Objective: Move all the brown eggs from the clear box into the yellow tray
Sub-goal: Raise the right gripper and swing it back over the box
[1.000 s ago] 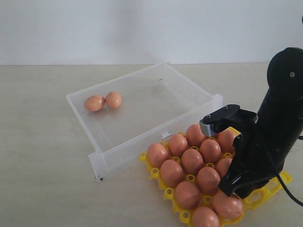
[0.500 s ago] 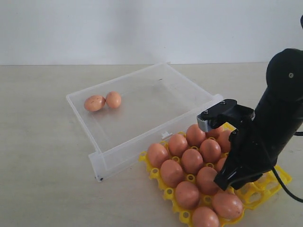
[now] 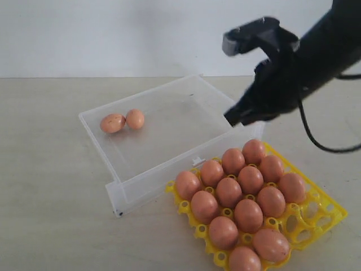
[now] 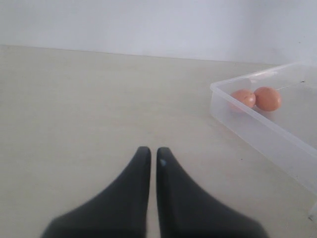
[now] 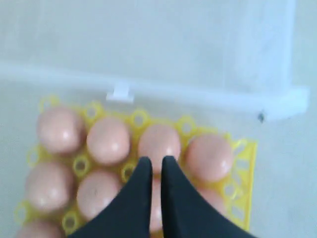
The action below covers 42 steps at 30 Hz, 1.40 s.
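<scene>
Two brown eggs (image 3: 113, 122) (image 3: 135, 118) lie side by side in the far left corner of the clear box (image 3: 169, 169). Several more brown eggs (image 3: 229, 192) fill cups of the yellow tray (image 3: 316, 212) in front of the box. My right gripper (image 3: 232, 118) hangs shut and empty in the air above the box's right end. In its wrist view the right gripper (image 5: 156, 161) points down over the tray's eggs (image 5: 109, 140). My left gripper (image 4: 153, 151) is shut and empty over bare table, short of the box (image 4: 257, 126) and its two eggs (image 4: 243, 97).
The beige table (image 3: 51, 197) stretches left of the box and tray. A white wall (image 3: 113, 34) stands behind. The right arm's black cable (image 3: 316, 141) loops above the tray's far right side. The box's small latch tab (image 5: 120, 92) faces the tray.
My right gripper has risen from the tray's right side and swung up and back over the box's right end, uncovering the eggs there. The two eggs in the box have not moved.
</scene>
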Motion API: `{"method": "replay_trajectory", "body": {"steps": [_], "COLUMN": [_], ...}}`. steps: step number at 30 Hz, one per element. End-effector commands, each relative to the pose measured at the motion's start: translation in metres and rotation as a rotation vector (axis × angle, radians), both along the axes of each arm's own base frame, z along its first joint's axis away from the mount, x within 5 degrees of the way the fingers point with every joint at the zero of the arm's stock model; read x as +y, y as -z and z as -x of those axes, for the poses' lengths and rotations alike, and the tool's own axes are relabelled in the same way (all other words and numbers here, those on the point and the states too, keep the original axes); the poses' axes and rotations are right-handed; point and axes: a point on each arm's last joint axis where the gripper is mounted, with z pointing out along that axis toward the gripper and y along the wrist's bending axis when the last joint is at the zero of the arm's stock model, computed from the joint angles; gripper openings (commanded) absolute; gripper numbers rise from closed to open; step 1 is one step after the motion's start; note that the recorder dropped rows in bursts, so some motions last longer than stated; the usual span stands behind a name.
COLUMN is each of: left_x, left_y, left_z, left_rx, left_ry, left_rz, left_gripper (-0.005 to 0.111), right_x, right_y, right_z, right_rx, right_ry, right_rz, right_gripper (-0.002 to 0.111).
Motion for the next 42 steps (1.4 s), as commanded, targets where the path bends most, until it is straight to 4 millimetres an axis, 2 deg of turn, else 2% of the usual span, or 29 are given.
{"method": "replay_trajectory", "body": {"steps": [1, 2, 3, 4, 7, 8, 9, 10, 11, 13, 14, 16, 18, 20, 25, 28, 31, 42], "left_x": [0.0, 0.0, 0.0, 0.0, 0.0, 0.0, 0.0, 0.0, 0.0, 0.0, 0.0, 0.0, 0.0, 0.0, 0.0, 0.0, 0.0, 0.0], "left_y": [0.0, 0.0, 0.0, 0.0, 0.0, 0.0, 0.0, 0.0, 0.0, 0.0, 0.0, 0.0, 0.0, 0.0, 0.0, 0.0, 0.0, 0.0], "left_z": [0.0, 0.0, 0.0, 0.0, 0.0, 0.0, 0.0, 0.0, 0.0, 0.0, 0.0, 0.0, 0.0, 0.0, 0.0, 0.0, 0.0, 0.0], "left_rx": [-0.005, -0.005, -0.005, -0.005, -0.005, -0.005, -0.005, -0.005, -0.005, -0.005, -0.005, -0.005, -0.005, -0.005, -0.005, -0.005, -0.005, -0.005], "left_ry": [-0.003, -0.003, -0.003, -0.003, -0.003, -0.003, -0.003, -0.003, -0.003, -0.003, -0.003, -0.003, -0.003, -0.003, -0.003, -0.003, -0.003, -0.003], "left_rz": [0.004, 0.004, 0.004, 0.004, 0.004, 0.004, 0.004, 0.004, 0.004, 0.004, 0.004, 0.004, 0.004, 0.004, 0.004, 0.004, 0.004, 0.004], "left_gripper": [0.004, 0.004, 0.004, 0.004, 0.004, 0.004, 0.004, 0.004, 0.004, 0.004, 0.004, 0.004, 0.004, 0.004, 0.004, 0.004, 0.004, 0.004], "right_x": [0.017, 0.028, 0.034, 0.043, 0.053, 0.048, 0.043, 0.028, 0.019, 0.01, 0.011, 0.02, 0.036, 0.05, 0.073, 0.083, 0.087, 0.077], "right_y": [0.009, 0.027, 0.031, 0.035, 0.044, 0.052, 0.06, 0.075, 0.082, 0.094, 0.096, 0.101, 0.097, 0.094, 0.091, 0.092, 0.096, 0.101], "right_z": [-0.049, -0.077, -0.09, -0.11, -0.143, -0.16, -0.169, -0.183, -0.191, -0.199, -0.2, -0.207, -0.216, -0.219, -0.219, -0.219, -0.215, -0.211], "right_rx": [0.088, 0.175, 0.186, 0.172, 0.155, 0.158, 0.164, 0.197, 0.214, 0.271, 0.281, 0.258, 0.155, 0.077, -0.043, -0.078, -0.063, -0.039], "right_ry": [0.011, -0.029, -0.041, -0.055, -0.05, -0.033, -0.021, -0.001, -0.021, -0.041, -0.055, -0.058, -0.042, -0.051, -0.11, -0.109, -0.152, -0.246], "right_rz": [-0.014, -0.006, -0.019, -0.052, -0.151, -0.234, -0.286, -0.397, -0.515, -0.636, -0.64, -0.642, -0.61, -0.55, -0.445, -0.428, -0.371, -0.242], "right_gripper": [0.0, 0.0, 0.0, 0.0, 0.0, 0.0, 0.0, 0.0, 0.0, 0.0, 0.0, 0.0, 0.0, 0.008, 0.043, 0.053, 0.053, 0.053]}}
